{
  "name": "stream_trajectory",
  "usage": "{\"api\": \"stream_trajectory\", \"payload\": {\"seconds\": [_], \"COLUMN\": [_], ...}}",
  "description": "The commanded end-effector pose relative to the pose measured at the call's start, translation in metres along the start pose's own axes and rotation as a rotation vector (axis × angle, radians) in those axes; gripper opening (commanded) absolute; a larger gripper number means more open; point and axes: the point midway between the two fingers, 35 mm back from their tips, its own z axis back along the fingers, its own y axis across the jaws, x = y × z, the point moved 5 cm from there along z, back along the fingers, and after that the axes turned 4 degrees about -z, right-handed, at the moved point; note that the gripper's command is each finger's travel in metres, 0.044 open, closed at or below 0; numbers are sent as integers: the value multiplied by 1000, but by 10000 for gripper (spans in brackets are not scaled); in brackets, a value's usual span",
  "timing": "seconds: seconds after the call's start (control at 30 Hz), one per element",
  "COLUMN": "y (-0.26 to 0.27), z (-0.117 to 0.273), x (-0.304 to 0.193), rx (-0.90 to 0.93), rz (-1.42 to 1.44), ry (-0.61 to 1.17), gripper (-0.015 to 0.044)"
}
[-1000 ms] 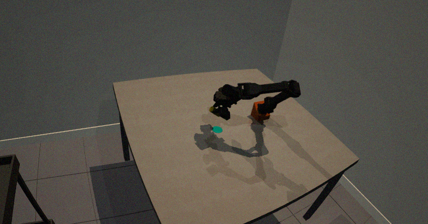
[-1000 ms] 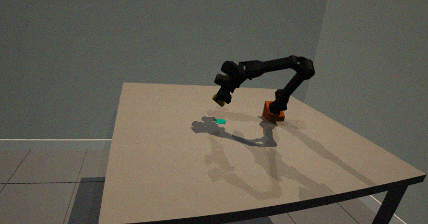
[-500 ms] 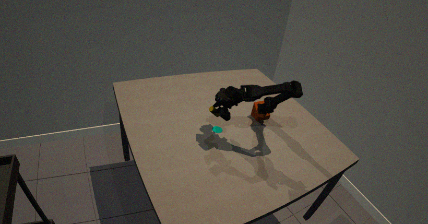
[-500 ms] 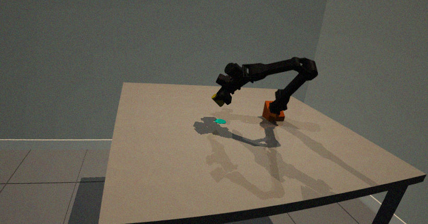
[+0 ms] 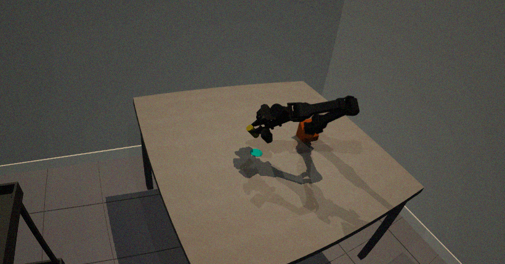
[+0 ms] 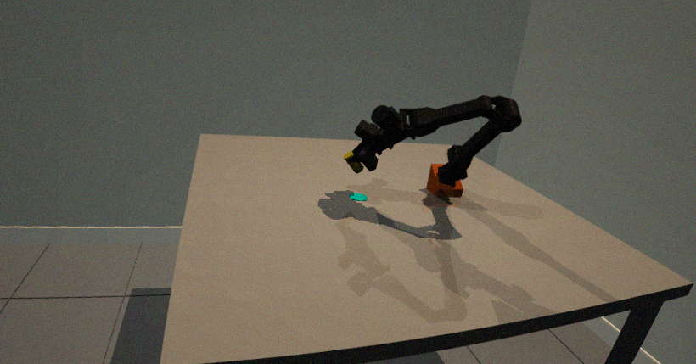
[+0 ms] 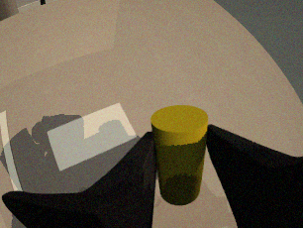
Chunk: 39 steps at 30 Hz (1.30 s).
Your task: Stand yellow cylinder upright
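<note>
Above the counter (image 5: 197,198) (image 6: 253,283) (image 7: 163,55), the tool (image 5: 259,130) (image 6: 361,160) (image 7: 180,136) grips the tilted yellow cylinder (image 5: 252,131) (image 6: 354,162) (image 7: 180,159). It should finish uprighting before lowering over the cyan circle (image 5: 257,152) (image 6: 359,197).

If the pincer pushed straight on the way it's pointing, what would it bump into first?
Probably the wooden tabletop, the yellow cylinder leading; exactly where is unclear.

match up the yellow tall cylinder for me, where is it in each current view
top: yellow tall cylinder just left of the picture's centre column, about mid-height, at the end effector
exterior: around the centre, at the left end of the arm
wrist: right of centre, between the two dark fingers
shared landmark: the tabletop, seen in all three
</note>
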Motion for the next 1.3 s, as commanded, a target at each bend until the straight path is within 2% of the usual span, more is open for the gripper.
{"api": "stream_trajectory", "payload": {"seconds": [0.0,1.27], "y": [-1,1], "z": [1,15], "x": [-3,-17], "rx": [-1,51], "rz": [-10,-96], "ry": [-24,-284], "gripper": [105,105]}}
